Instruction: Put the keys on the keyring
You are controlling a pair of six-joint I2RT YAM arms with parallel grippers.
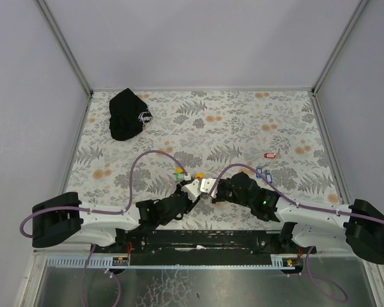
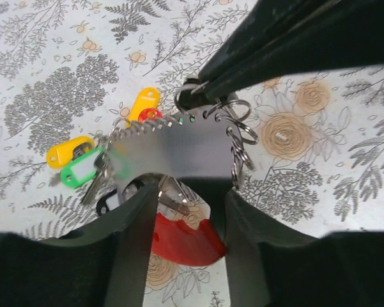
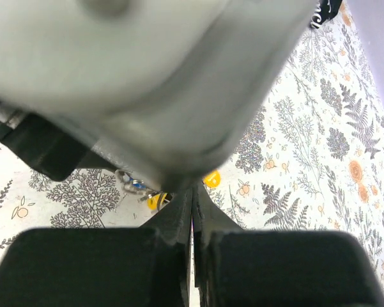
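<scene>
Far left, the black cap [image 1: 129, 114] lay well out of it. Nearer the middle, our left hand [image 2: 190, 188] showed its fingers apart at the near edge of the grey-white bar [image 2: 179, 148]. Biting or only straddling? We couldn't tell. Left of the bar hung the keys [image 2: 83, 173], yellow and green tags dangling from the keyring above the worktop [image 2: 45, 57].

The keyring [image 2: 241, 135] looped off the bar's right edge, and our right hand [image 2: 201, 89] was pinched together on a thin loop at the far side. Risky spot! If the left fingers squeezed off-centre, we judged the bar could twist and drag that loop out of the right hand. The two hands were nearly touching, too, so a bump could jolt the keys.

Further right, blue keys [image 1: 262, 174] and a lone red tag [image 1: 269, 155] lay well apart from the action.
</scene>
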